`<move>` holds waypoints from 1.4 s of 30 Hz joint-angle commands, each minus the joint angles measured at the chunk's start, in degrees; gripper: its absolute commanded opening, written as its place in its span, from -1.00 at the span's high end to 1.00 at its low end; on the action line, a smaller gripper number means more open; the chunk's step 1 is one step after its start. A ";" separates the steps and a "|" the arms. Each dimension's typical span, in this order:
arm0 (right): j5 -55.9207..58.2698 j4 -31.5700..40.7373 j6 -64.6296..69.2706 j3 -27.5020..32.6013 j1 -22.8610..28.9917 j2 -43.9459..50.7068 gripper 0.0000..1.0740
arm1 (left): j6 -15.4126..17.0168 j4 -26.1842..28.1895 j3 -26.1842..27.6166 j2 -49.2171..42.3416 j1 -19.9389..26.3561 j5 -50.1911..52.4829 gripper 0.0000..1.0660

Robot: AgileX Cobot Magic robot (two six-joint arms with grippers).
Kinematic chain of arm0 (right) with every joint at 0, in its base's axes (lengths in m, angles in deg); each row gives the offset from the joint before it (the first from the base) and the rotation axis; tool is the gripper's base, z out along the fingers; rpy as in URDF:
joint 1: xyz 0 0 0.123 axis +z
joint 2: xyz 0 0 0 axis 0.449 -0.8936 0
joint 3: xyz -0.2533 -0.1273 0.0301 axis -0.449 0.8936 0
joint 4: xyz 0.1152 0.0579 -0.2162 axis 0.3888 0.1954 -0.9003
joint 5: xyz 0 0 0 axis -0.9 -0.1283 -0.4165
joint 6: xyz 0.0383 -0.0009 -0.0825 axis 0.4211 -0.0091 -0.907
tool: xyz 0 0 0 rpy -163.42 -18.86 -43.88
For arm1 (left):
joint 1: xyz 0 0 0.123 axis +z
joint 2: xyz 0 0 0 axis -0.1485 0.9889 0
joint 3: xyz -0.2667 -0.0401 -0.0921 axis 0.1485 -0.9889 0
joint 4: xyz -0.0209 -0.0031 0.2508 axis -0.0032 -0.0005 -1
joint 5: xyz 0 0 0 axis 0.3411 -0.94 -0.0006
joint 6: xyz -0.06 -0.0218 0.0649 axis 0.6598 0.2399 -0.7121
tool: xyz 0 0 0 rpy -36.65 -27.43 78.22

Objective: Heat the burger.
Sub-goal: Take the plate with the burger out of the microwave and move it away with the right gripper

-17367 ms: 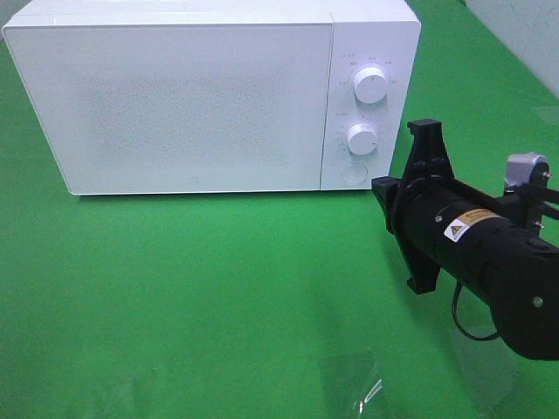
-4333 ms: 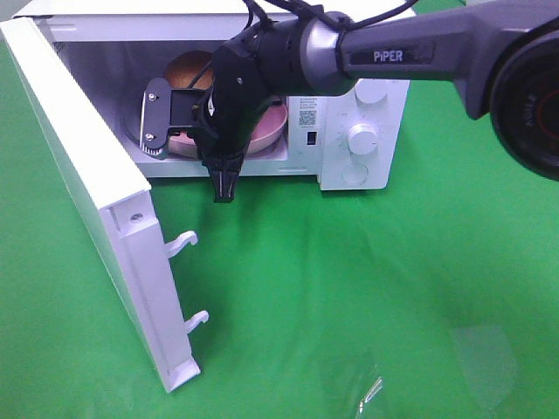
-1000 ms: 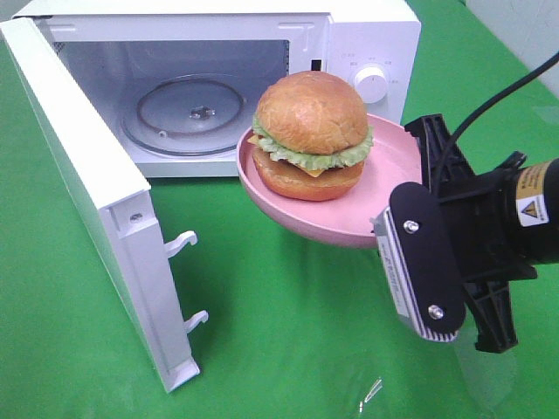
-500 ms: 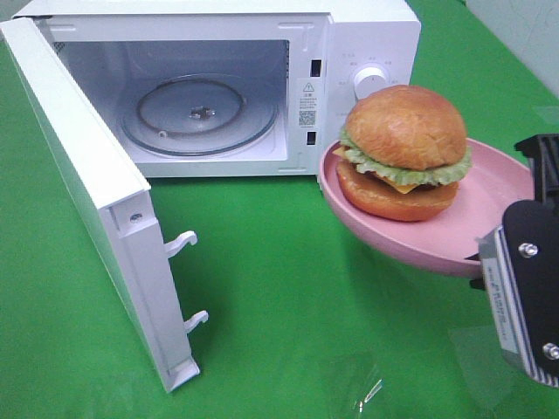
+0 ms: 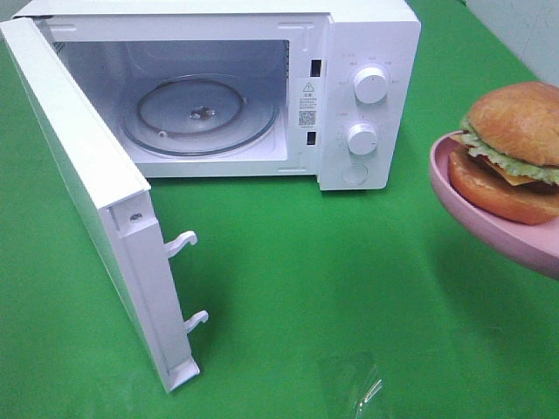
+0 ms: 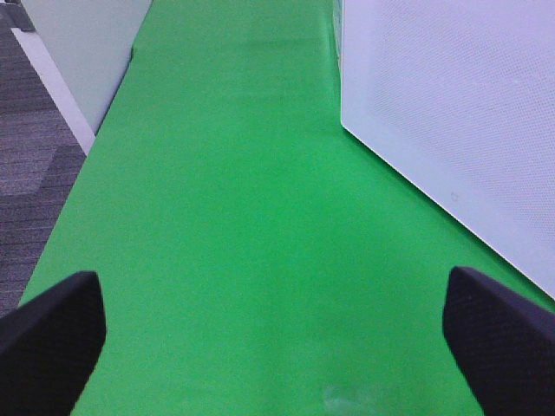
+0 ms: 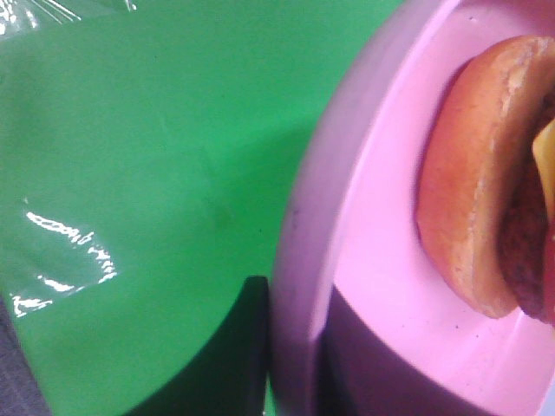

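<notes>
Carried further right since a moment ago: the burger [image 5: 515, 148] on the pink plate [image 5: 454, 188], now clear of the open microwave [image 5: 367, 35] with its bare turntable [image 5: 199, 113]. Right gripper apparently clamped on the plate rim, though barely visible; left gripper [image 6: 277, 334] spread wide, empty. Heating seemingly done, setting down left.

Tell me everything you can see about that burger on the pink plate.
The burger has a glossy golden-brown domed top bun, frilly green lettuce, an orange cheese-like slice and a brown bottom bun. It sits upright on a pink plate held in the air at the right edge of the high view, partly cut off, to the right of the open microwave. The wrist view shows a dark patty layer. Only the plate touches it.
</notes>
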 commanded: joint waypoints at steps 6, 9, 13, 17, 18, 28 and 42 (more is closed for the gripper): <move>2.64 -7.56 15.76 -0.06 -0.40 0.86 1.00 | -0.06 -0.06 -0.11 -1.09 0.06 0.74 -0.83; 4.64 -8.82 21.89 -0.06 -0.40 0.86 1.00 | -0.06 -0.06 -0.11 -1.09 0.06 0.74 -0.83; 5.67 -9.51 26.18 -0.06 -0.40 0.74 1.00 | -0.06 -0.06 -0.11 -1.09 0.06 0.74 -0.83; 6.88 -11.80 30.08 0.00 -0.40 -0.69 1.00 | -0.06 -0.06 -0.11 -1.09 0.06 0.74 -0.83; 7.56 -13.52 32.54 0.00 -0.40 -2.86 1.00 | -0.06 -0.06 -0.11 -1.09 0.06 0.74 -0.83; 7.68 -17.30 47.73 -0.11 -0.40 -15.18 1.00 | -0.06 -0.06 -0.11 -1.09 0.06 0.74 -0.83; 7.73 -18.51 65.37 -5.44 -0.40 -32.37 1.00 | -0.06 -0.06 -0.11 -1.09 0.06 0.74 -0.83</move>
